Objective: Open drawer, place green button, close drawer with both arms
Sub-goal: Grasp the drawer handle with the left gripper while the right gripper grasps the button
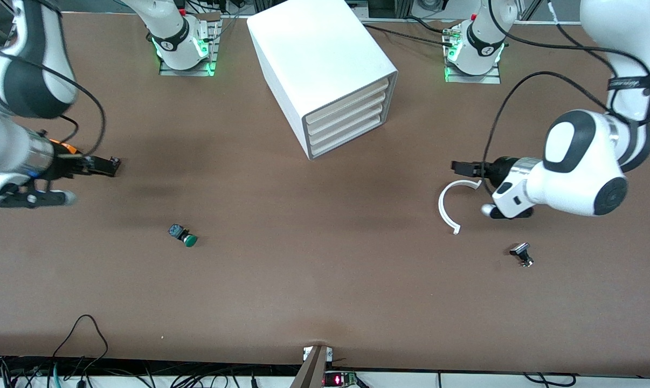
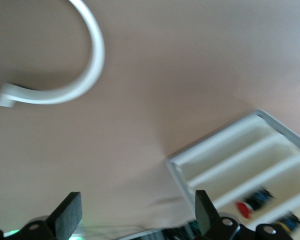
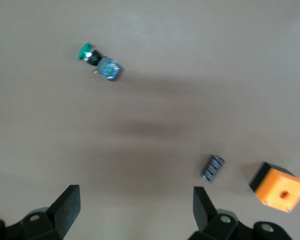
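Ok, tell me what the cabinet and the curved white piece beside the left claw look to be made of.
The cabinet: likely plastic, smooth matte white, with even colour and rounded moulded edges. The curved white piece: probably plastic as well, a thin uniform white arc with a slight sheen in the left wrist view.

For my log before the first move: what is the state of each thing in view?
drawer: shut, lowest of four.
button: lying on its side on the table, untouched.
left tool: open, empty, over the table near the white curved piece.
right tool: open, empty.
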### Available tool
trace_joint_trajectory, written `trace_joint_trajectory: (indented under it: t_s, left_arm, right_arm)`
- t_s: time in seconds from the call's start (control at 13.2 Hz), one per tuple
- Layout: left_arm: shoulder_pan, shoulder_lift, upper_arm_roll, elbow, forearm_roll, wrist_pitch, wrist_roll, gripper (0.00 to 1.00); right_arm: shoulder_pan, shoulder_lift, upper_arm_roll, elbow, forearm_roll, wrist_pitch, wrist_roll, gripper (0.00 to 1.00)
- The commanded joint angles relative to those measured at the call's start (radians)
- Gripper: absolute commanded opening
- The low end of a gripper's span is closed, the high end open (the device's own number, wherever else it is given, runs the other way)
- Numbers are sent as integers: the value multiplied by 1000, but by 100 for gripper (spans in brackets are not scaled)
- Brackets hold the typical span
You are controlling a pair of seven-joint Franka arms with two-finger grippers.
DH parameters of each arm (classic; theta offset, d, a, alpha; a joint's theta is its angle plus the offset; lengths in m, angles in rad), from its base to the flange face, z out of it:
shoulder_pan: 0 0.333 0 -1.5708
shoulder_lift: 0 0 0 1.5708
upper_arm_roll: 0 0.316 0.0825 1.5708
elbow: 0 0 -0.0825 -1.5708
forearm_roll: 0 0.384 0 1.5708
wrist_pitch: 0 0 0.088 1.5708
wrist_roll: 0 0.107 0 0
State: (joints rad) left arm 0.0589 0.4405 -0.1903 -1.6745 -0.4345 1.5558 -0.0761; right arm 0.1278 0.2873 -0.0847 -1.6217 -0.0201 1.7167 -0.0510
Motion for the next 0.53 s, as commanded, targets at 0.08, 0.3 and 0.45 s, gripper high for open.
trace_joint_trajectory:
  t_s: [0.08, 0.3, 0.45]
  left_arm:
    - [4, 50, -27, -149, -171, 133, 325, 100]
    - [-5, 101, -70, -269, -292, 288, 586, 100]
    - [-20, 138, -112, -336, -436, 354, 746, 99]
  right_arm:
    - [55, 87, 3, 80, -12, -2, -7, 100]
    - [70, 102, 8, 80, -9, 4, -9, 100]
    - [104, 118, 8, 82, -12, 20, -16, 100]
